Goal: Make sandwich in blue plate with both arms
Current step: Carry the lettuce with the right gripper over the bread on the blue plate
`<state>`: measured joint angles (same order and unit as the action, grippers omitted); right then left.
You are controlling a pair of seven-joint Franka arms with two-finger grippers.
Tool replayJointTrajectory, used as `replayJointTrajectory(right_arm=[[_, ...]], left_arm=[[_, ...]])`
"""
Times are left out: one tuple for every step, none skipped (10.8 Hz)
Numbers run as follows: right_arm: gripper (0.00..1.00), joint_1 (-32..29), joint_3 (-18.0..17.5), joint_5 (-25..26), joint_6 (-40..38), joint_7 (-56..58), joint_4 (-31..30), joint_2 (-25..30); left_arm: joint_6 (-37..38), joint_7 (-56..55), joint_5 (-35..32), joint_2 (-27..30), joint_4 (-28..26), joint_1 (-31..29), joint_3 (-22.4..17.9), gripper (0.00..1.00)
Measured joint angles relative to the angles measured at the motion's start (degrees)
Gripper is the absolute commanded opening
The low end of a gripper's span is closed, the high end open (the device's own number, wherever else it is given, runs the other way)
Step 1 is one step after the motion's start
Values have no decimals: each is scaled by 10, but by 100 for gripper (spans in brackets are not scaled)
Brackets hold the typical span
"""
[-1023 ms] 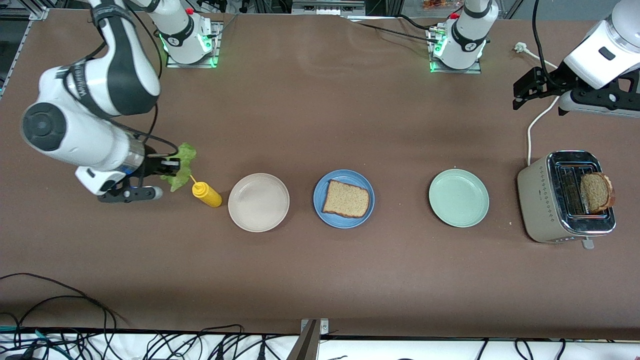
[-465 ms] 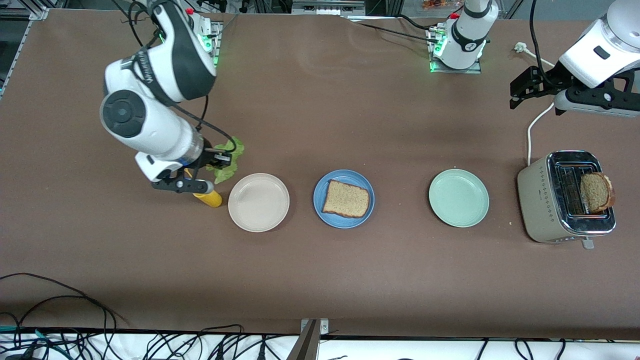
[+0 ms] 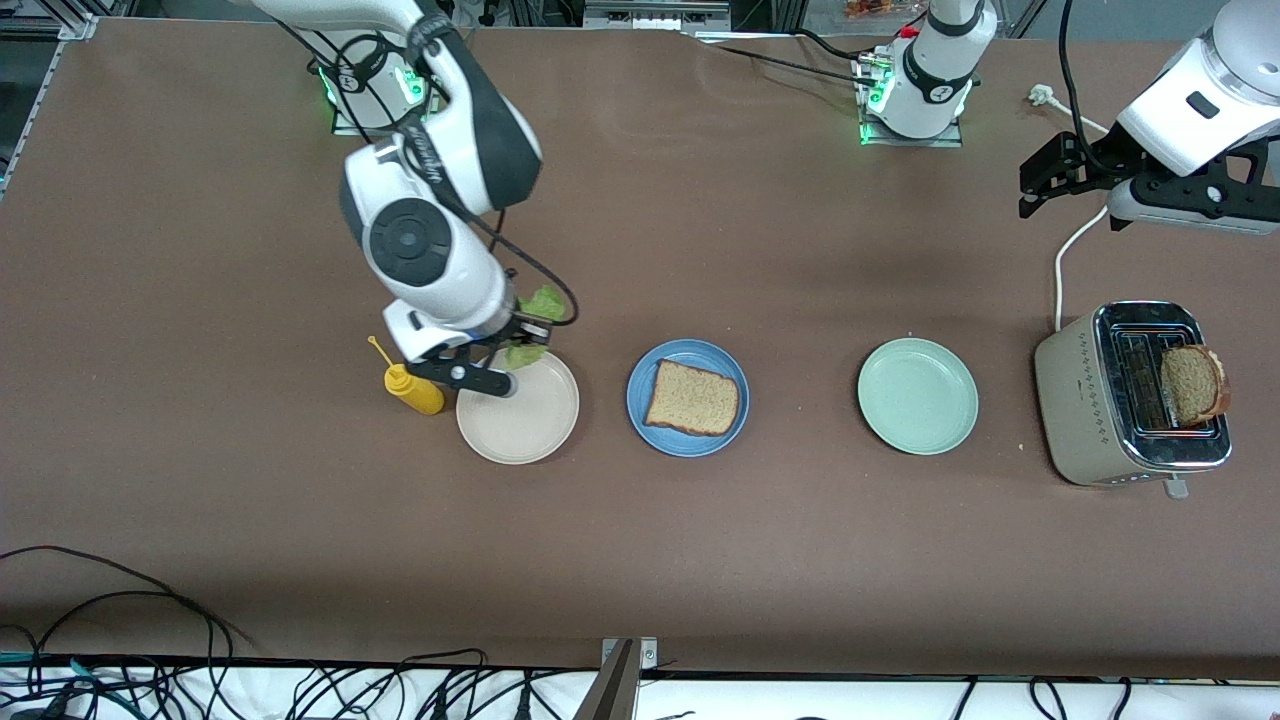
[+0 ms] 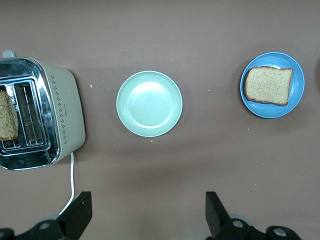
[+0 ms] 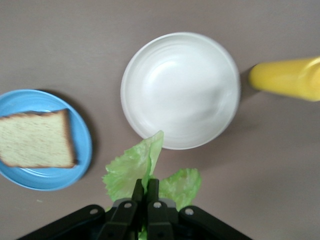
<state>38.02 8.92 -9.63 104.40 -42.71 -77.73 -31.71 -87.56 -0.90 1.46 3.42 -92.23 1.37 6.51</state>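
Observation:
The blue plate sits mid-table with one brown bread slice on it; both show in the right wrist view and the left wrist view. My right gripper is shut on a ruffled green lettuce leaf and holds it in the air over the edge of the beige-white plate. A second bread slice stands in the toaster. My left gripper is open and empty, up in the air beside the toaster, at the left arm's end of the table.
A yellow squeeze bottle stands beside the beige-white plate, toward the right arm's end. A mint-green plate lies between the blue plate and the toaster. The toaster's white cord runs toward the arm bases.
My right arm has carried the lettuce from the right arm's end of the table, past the yellow bottle, to over the beige-white plate. The left arm has barely moved.

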Motion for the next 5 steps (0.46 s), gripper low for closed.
replayJointTrajectory(right_arm=[[0, 15, 1, -11, 7, -46, 29, -26], [0, 27, 2, -19, 17, -89, 61, -51], [0, 39, 2, -24, 32, -131, 90, -78], [0, 52, 2, -27, 56, -173, 113, -104], [0, 65, 2, -34, 86, -215, 127, -127]], left_arm=[[0, 0, 0, 0, 0, 0, 0, 100], [0, 0, 0, 0, 0, 0, 0, 100], [0, 0, 0, 0, 0, 0, 0, 100], [0, 0, 0, 0, 0, 0, 0, 100], [0, 0, 0, 0, 0, 0, 0, 100]])
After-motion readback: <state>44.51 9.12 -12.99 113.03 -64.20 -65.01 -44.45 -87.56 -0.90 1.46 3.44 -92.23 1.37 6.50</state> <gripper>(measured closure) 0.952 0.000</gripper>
